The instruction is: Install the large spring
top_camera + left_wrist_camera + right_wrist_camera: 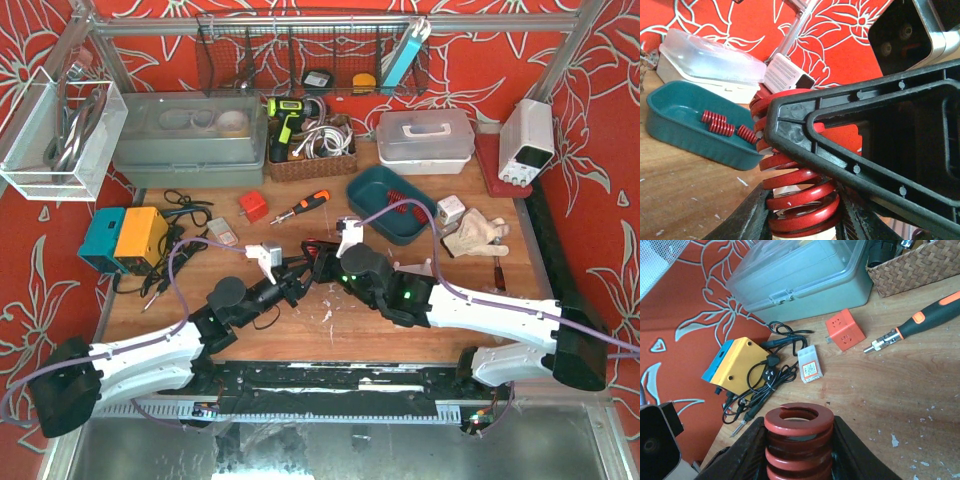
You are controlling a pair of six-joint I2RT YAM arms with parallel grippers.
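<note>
The large red spring [312,250] is held above the middle of the table, where both grippers meet. In the left wrist view the spring [800,200] stands between my left gripper's [802,222] two dark fingers, which press on its lower coils. A black finger of the right gripper [855,165] crosses in front of its upper coils. In the right wrist view the spring [799,421] sits upright between my right gripper's [799,455] fingers, its flat end coil facing the camera. In the top view the left gripper [298,272] and right gripper [330,264] close on it from opposite sides.
A teal tray [372,190] [670,107] holds small red springs [720,125] behind the grippers. An orange screwdriver [303,205] [920,322], a red cube [253,206] [845,331], a yellow-teal box [125,238] [737,365] with cables, gloves [478,232] and a grey toolbox [190,140] lie around.
</note>
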